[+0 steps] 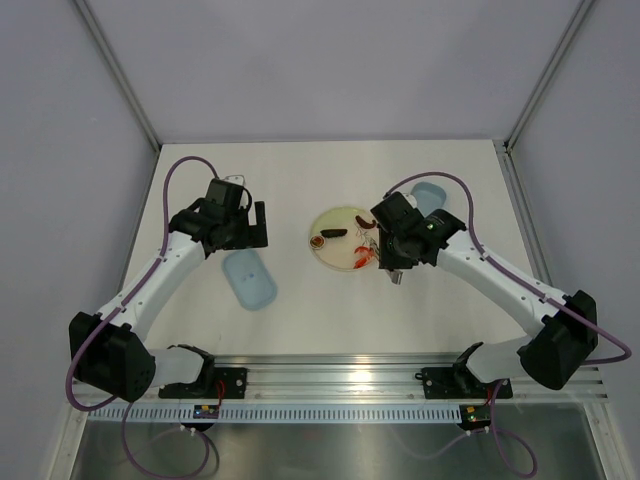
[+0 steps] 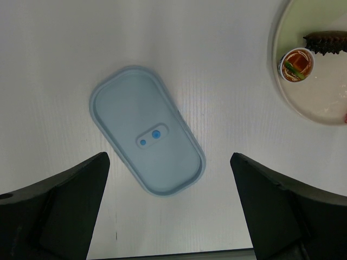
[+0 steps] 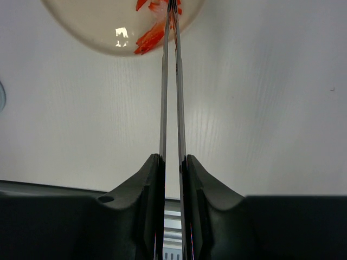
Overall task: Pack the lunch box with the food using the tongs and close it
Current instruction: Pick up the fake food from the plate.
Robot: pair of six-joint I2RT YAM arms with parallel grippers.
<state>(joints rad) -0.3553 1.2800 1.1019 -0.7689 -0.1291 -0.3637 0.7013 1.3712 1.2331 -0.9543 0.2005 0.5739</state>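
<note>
The pale-blue lid [image 2: 146,138] lies flat on the table, right below my open left gripper [image 2: 169,158], which holds nothing; from above, lid [image 1: 250,278] and left gripper [image 1: 250,232]. My right gripper [image 3: 172,160] is shut on the silver tongs [image 3: 164,97]. Their tips reach onto the plate and are nearly closed at a red shrimp [image 3: 150,38]. The plate [image 1: 345,218] carries a dark brown piece [image 1: 335,233], a small round piece [image 1: 318,241] and red pieces [image 1: 362,258]. The blue lunch box [image 1: 430,195] sits behind my right gripper [image 1: 388,255], partly hidden by the arm.
The pale-yellow plate [image 2: 312,105] shows at the right edge of the left wrist view with the round piece [image 2: 296,64] and the brown piece [image 2: 328,42]. Walls enclose the table on three sides. The aluminium rail [image 1: 340,375] runs along the near edge.
</note>
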